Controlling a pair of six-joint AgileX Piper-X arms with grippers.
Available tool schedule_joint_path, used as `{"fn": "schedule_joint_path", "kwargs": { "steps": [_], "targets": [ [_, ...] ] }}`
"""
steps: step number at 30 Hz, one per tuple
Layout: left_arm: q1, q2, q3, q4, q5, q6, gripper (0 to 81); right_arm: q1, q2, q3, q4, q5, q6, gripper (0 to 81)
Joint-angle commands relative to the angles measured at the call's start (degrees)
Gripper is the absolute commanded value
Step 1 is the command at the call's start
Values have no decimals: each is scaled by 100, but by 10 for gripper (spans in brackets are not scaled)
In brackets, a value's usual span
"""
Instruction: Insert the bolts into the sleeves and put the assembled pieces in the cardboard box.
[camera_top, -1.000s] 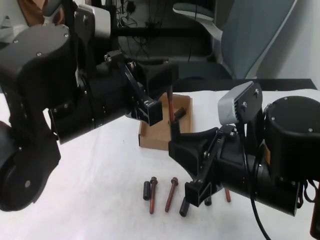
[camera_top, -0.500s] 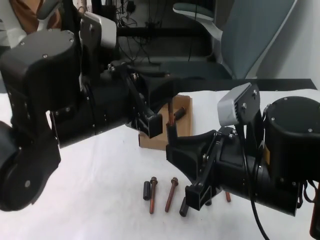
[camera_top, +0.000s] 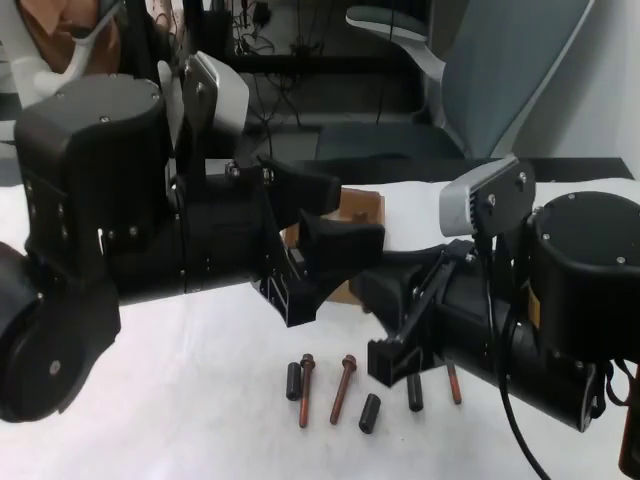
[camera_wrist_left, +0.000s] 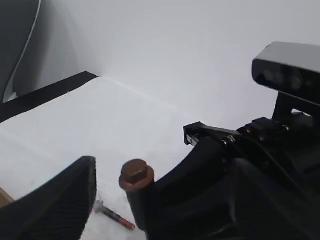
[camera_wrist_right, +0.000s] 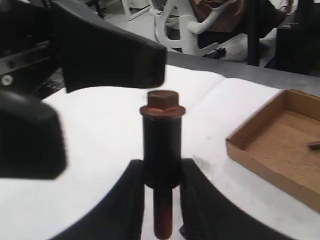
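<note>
in the high view the two black arms (camera_top: 150, 230) hide most of the shallow brown cardboard box (camera_top: 362, 207), with one corner showing at 12 o'clock of the loose copper bolts (camera_top: 345, 388). in the right wrist view the picture's edge cuts off the box (the rest unseen) and the tip of the copper hex-head bolt (camera_wrist_right: 159, 107) standing in the black cylindrical sleeve (camera_wrist_right: 161, 145).

The high camera, set back and above, looks forward and down over the desk (camera_top: 200, 420). The two wrist cameras face each other closely, sharing the sleeved bolt (camera_wrist_right: 161, 135).
</note>
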Motion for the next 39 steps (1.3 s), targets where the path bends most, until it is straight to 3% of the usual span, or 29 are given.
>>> {"fn": "schedule_joint_path", "kwargs": {
  "steps": [1, 3, 6, 9, 16, 19, 27, 39],
  "targets": [
    [24, -114, 0, -144, -109, 10, 700, -52, -29, -54, 87, 869, -1, 6],
    [24, -133, 0, -77, -362, -14, 700, -218, -29, -136, 438, 1197, -14, 6],
    [24, -131, 0, 598, -1460, -397, 690, -597, -22, -350, 1167, 1164, -245, 6],
    [24, -78, 0, 1610, -2393, -375, 610, -946, -22, -554, 1668, 1162, -555, 6],
    [-3, 598, -13, 2815, -3365, -278, 505, -1277, 572, -1186, 2021, 1015, -1036, 6],
    [-3, 1079, -108, 3008, -3400, -289, 448, -1277, 1137, -1671, 2242, 857, -1124, 6],
    [-3, 2224, -683, 3275, -3447, -307, 448, -1413, 2870, -3227, 2810, 805, -1124, 6],
    [-3, 2771, -1248, 3633, -3695, -414, 448, -1632, 4815, -5149, 3832, 881, -1124, 6]
  ]
}}
